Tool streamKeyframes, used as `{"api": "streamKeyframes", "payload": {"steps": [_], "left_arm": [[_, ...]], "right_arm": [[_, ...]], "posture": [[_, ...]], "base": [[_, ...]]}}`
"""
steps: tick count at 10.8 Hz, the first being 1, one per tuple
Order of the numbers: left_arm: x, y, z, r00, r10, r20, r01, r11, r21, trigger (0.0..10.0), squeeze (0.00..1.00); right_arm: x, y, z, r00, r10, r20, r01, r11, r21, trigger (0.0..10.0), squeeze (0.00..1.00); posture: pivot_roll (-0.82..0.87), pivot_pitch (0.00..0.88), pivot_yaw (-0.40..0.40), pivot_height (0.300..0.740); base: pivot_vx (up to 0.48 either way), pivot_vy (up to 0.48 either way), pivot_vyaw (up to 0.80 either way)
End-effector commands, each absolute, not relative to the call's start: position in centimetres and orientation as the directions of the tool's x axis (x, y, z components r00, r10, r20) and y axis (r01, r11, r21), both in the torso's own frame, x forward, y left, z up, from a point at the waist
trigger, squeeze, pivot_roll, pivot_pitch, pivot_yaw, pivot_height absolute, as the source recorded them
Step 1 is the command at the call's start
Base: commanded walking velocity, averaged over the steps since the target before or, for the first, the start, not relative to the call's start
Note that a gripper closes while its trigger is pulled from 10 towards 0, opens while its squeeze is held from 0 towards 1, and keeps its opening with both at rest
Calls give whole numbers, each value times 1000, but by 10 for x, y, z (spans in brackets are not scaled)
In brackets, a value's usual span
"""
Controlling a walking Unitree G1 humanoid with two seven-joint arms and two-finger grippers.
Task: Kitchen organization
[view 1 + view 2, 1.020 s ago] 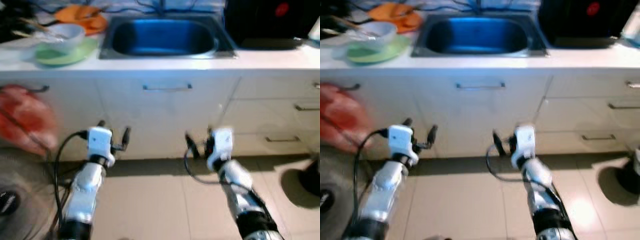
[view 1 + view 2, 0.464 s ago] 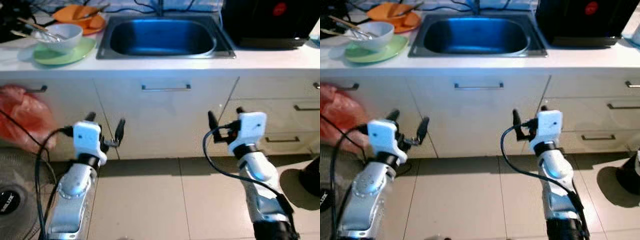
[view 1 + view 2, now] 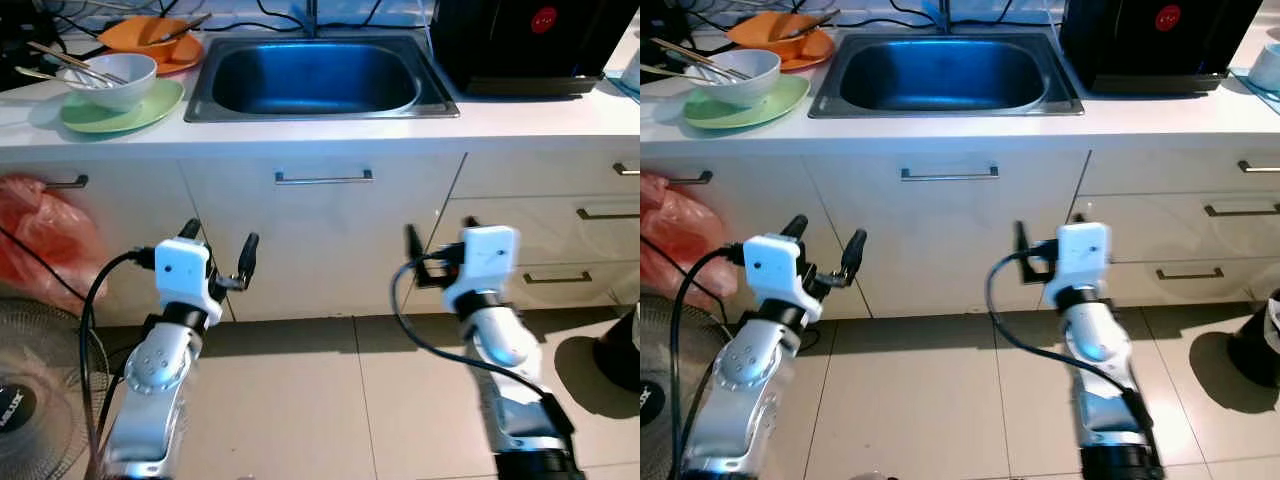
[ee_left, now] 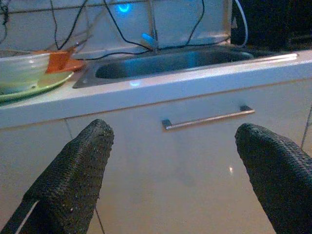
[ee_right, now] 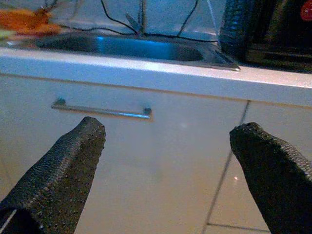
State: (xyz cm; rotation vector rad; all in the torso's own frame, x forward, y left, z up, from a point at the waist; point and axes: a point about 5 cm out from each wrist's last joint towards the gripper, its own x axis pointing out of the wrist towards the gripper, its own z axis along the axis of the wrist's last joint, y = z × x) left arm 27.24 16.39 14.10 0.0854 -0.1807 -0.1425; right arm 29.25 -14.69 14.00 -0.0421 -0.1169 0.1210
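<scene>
A white bowl (image 3: 108, 78) holding chopsticks sits on a green plate (image 3: 150, 108) at the counter's left end. An orange dish (image 3: 160, 40) lies behind it. The steel sink (image 3: 315, 78) is in the middle of the counter, over a cabinet door with a bar handle (image 3: 323, 178). My left gripper (image 3: 220, 238) is open and empty in front of that door, below counter height. My right gripper (image 3: 440, 232) is open and empty too, level with the seam between door and drawers. Between the left wrist's fingers (image 4: 73, 180) the handle (image 4: 207, 118) shows; in the right wrist view the handle (image 5: 100, 111) is above the left finger.
A black appliance (image 3: 525, 45) stands on the counter right of the sink. Drawers with handles (image 3: 605, 212) are at the right. A red plastic bag (image 3: 40, 235) hangs at the left above a floor fan (image 3: 30, 390). A dark object (image 3: 620, 350) stands on the tiles at the right.
Both grippers have risen in front of the cabinet, and the right one has shifted to the right. The picture has sharpened and moved slightly with the camera.
</scene>
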Motion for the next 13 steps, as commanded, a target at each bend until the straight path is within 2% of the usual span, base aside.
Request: {"api": "streamKeyframes", "payload": {"steps": [1, 2, 4, 6, 8, 9, 13], "left_arm": [[274, 165, 138, 979, -132, 156, 117, 988, 98, 10000, 0], [276, 165, 137, 980, -125, 154, 112, 989, 95, 10000, 0], [276, 165, 136, 982, -115, 148, 103, 991, 88, 10000, 0], [281, 169, 134, 986, -90, 143, 79, 994, 81, 10000, 0], [285, 164, 159, 966, -90, 242, 79, 995, 55, 10000, 0], [285, 159, 168, 955, -109, 274, 97, 994, 60, 10000, 0], [285, 159, 164, 963, -89, 255, 80, 996, 47, 10000, 0]], "right_arm": [[296, -148, 144, 985, 114, 131, -110, 993, -43, 10000, 0], [297, -149, 145, 985, 113, 131, -107, 993, -52, 10000, 0], [298, -150, 144, 986, 112, 123, -104, 992, -70, 10000, 0], [298, -150, 145, 986, 109, 127, -102, 993, -64, 10000, 0], [297, -147, 158, 976, 125, 176, -114, 991, -69, 10000, 0], [298, -143, 167, 967, 148, 206, -134, 988, -80, 10000, 0], [298, -141, 169, 963, 169, 210, -153, 984, -91, 10000, 0]], "posture": [[37, 7, 19, 740], [37, 6, 15, 740], [36, 3, 9, 740], [32, 7, 7, 740], [27, 15, -3, 740], [23, 17, -8, 740], [24, 18, -9, 740]], "base": [[0, 0, 0], [0, 0, 0], [0, 0, 800], [0, 0, 0], [0, 0, 0], [274, 0, 0], [294, 0, 0]]}}
